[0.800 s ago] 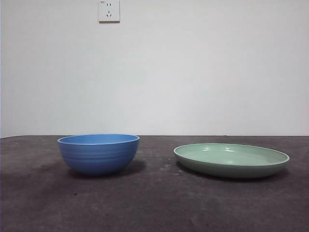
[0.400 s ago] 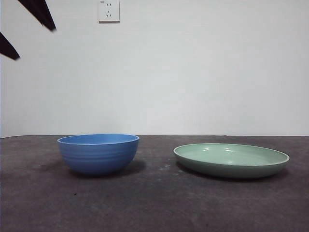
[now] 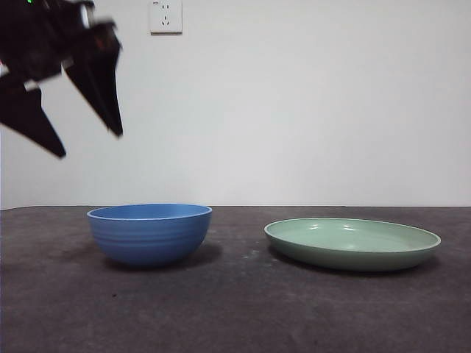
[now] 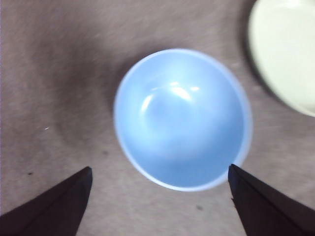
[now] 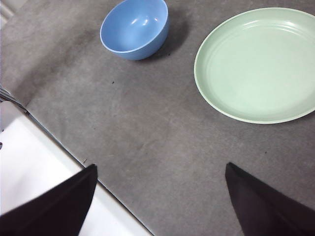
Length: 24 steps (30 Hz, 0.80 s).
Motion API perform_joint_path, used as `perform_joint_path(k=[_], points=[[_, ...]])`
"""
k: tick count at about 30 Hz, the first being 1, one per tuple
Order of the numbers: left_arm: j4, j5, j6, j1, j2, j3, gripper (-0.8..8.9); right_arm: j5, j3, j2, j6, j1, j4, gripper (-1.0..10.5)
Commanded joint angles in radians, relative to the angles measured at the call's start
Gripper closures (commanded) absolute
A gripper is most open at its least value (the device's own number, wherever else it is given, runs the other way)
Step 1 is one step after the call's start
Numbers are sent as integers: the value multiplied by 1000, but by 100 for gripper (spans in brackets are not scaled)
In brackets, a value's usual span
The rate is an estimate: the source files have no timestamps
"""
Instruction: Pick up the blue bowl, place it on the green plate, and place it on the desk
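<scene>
Desk (image 3: 235,309) dark grey-brown, speckled, bare in the foreground. Landmark: blue bowl (image 3: 150,234), upright on the desk, empty, faint ridges on its outside, nothing touching it. Green plate (image 3: 353,243) lies flat on the desk beside the bowl, on the side away from the working arm, a clear strip of desk between the two; plate empty, rim raised, wider and lower than the bowl. Left gripper (image 3: 90,145) hangs in the air above the bowl and off to its outer side, well clear of the rim, big and dark, both black tips pointing down toward the desk; jaws spread wide, nothing between them. Left wrist view looks straight down into the bowl (image 4: 183,118): pale glossy inside, the two jaw tips standing apart on either side of it, an edge of the plate (image 4: 285,54) at the corner. Right gripper (image 5: 160,169) waits high, well away from the bowl (image 5: 135,28), jaws wide apart and empty, with bowl and plate (image 5: 256,64) both far ahead of it and a white edge (image 5: 44,162) bordering the desk (image 5: 147,132). Farther back, behind the bowl: plain white wall (image 3: 309,103) with a socket plate (image 3: 166,16) high up
</scene>
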State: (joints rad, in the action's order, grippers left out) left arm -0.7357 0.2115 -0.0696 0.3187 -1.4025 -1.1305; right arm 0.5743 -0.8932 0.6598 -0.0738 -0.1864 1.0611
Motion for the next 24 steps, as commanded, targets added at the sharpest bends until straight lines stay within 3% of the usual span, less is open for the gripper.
perform_joint_path(k=[1,18,24], points=[[19,-33,3,6,-68,-26,375,2,-18,5,7,-3,-9,529],[161,-116,-29,11,-290,-26,381,2,-18,5,6,-3,-13,529],[156,-116,-55,11,-302,-26,508,2,-18,5,6,-3,-13,530]])
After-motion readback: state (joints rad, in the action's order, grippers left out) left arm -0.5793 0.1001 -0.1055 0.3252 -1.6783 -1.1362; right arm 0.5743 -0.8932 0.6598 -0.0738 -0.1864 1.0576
